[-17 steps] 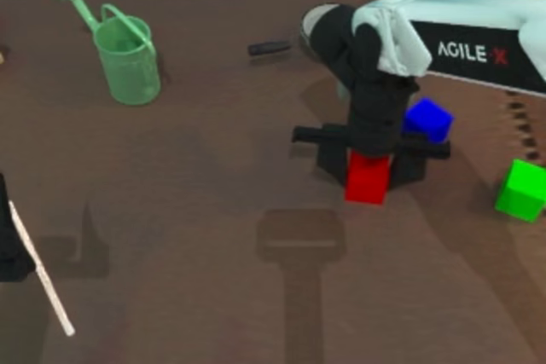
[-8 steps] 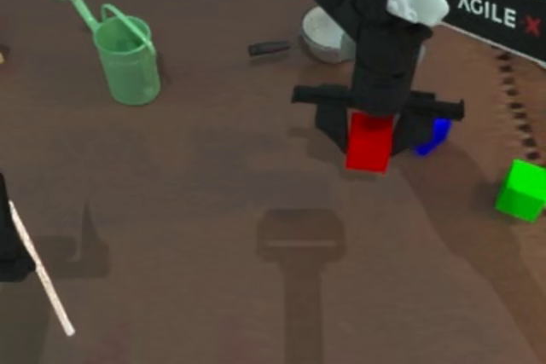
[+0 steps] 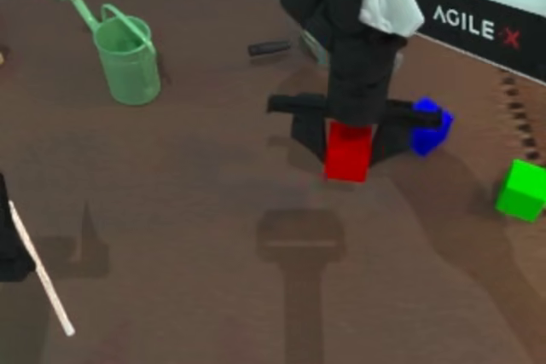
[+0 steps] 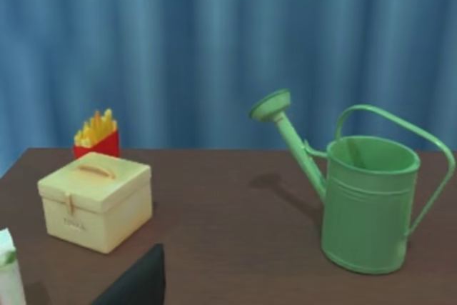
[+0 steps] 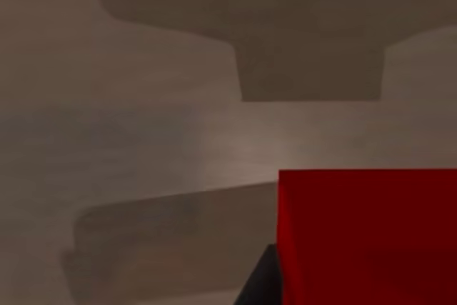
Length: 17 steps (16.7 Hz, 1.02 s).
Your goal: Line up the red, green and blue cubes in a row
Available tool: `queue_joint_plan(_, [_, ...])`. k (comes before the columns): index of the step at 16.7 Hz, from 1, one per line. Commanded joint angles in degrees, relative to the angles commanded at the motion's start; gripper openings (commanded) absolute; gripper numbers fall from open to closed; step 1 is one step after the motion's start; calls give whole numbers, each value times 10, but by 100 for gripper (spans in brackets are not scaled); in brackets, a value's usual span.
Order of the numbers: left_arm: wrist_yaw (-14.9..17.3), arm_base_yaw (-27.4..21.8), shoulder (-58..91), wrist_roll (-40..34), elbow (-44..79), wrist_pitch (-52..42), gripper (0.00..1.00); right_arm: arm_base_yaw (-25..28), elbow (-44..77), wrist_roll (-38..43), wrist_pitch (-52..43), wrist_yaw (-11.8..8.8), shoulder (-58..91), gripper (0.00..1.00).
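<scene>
Above brown table (image 3: 188, 236), right pincer (image 3: 348, 141) pinching upright red cube (image 3: 347, 153)

The one readable marking is the white lettering "AGILE X" (its X is red) on the black side panel of the right arm (image 3: 465, 23), toward the upper right of the top view. The cream box (image 4: 95, 200) at the lower left of the left wrist view bears small embossed lettering on its front face, too small to read.
</scene>
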Motion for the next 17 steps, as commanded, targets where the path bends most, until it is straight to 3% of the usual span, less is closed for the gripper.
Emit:
queue_joint_plan(6, [0,0,0,0,0,0,100,187,18,122,-28,1,-2,0])
queue_joint_plan(9, [0,0,0,0,0,0,100,252,24,170,-36,2,-8,0])
queue_joint_plan(17, [0,0,0,0,0,0,100,264,3,181,-12,2,-5,0])
